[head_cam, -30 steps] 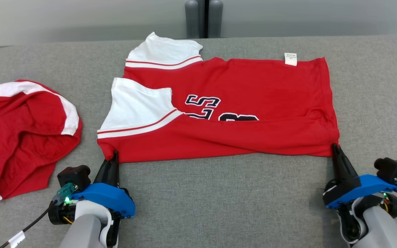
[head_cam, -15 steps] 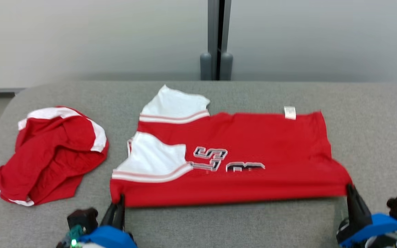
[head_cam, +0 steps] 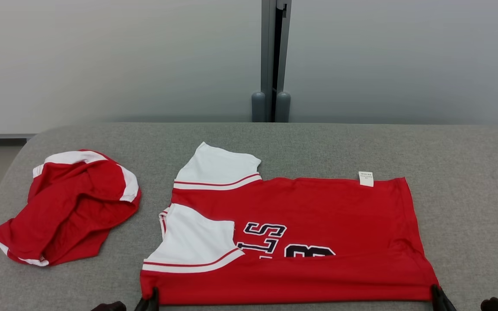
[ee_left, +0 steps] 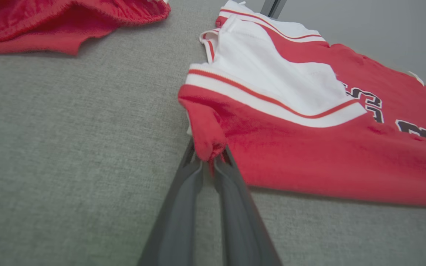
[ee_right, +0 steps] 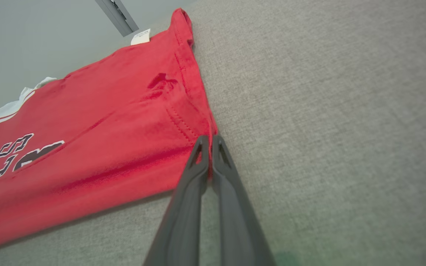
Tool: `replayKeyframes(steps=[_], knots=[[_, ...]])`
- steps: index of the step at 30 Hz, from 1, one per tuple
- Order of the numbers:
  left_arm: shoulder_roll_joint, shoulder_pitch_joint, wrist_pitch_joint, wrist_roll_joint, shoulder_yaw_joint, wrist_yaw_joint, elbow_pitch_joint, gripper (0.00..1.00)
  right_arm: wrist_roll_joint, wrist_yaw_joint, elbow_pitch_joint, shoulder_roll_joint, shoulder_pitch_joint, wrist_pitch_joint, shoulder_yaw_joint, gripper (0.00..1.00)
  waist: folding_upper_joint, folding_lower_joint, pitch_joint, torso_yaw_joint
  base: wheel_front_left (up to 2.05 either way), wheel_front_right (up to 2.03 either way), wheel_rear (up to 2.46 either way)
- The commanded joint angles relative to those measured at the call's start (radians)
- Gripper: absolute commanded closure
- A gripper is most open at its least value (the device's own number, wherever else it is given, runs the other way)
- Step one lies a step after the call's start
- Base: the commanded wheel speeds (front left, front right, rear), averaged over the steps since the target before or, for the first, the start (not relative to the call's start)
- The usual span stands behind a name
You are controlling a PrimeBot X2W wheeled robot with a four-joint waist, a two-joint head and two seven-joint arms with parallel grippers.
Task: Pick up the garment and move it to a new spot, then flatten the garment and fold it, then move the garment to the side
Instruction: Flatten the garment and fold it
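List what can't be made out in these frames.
Jersey lettering: head view, lower part covered by the folded-over near edge.
White tag print: too small in head and right wrist views.
Left gripper and right gripper: head view, cut off by the bottom edge past the fingertips.
Crumpled red garment: bunched on itself, shape hidden; left wrist view cuts it at the top edge.

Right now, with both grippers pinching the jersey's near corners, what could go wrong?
The left gripper pinches only a small bunched tip of the red jersey; it may slip out on lifting.
The white sleeve lies folded over the chest and could bunch inside the next fold.
The crumpled red garment sits close on the left; a sideways move might snag it.
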Motion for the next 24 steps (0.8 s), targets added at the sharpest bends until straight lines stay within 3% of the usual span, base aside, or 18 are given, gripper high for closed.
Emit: replayKeyframes(steps=[1, 2, 10, 17, 24], knots=[[0.007, -0.008, -0.003, 0.011, 0.011, 0.004, -0.008, 0.00, -0.006, -0.002, -0.003, -0.009, -0.009, -0.002, -0.005, 0.09, 0.0002, 0.0001, 0.006, 0.000, 0.00, 0.00, 0.00], [0.006, -0.016, -0.003, 0.017, 0.017, 0.004, -0.018, 0.00, -0.008, -0.002, -0.004, -0.010, -0.022, -0.002, -0.010, 0.00, 0.0002, 0.0001, 0.011, 0.001, 0.00, 0.00, 0.00], [0.029, -0.147, -0.003, 0.127, 0.023, 0.006, -0.042, 0.00, -0.098, -0.001, -0.019, -0.050, -0.158, -0.002, -0.021, 0.00, 0.0002, 0.0001, 0.101, 0.019, 0.00, 0.00, 0.00], [0.069, -0.404, -0.003, 0.185, -0.055, 0.003, 0.043, 0.00, -0.179, -0.001, 0.091, -0.113, -0.403, 0.034, 0.037, 0.00, 0.0002, 0.0001, 0.218, 0.034, 0.00, 0.00, 0.00], [0.076, -0.611, -0.003, 0.138, -0.175, 0.002, 0.113, 0.00, -0.233, -0.001, 0.215, -0.144, -0.626, 0.085, 0.075, 0.00, 0.0002, 0.0001, 0.336, 0.045, 0.00, 0.00, 0.00]])
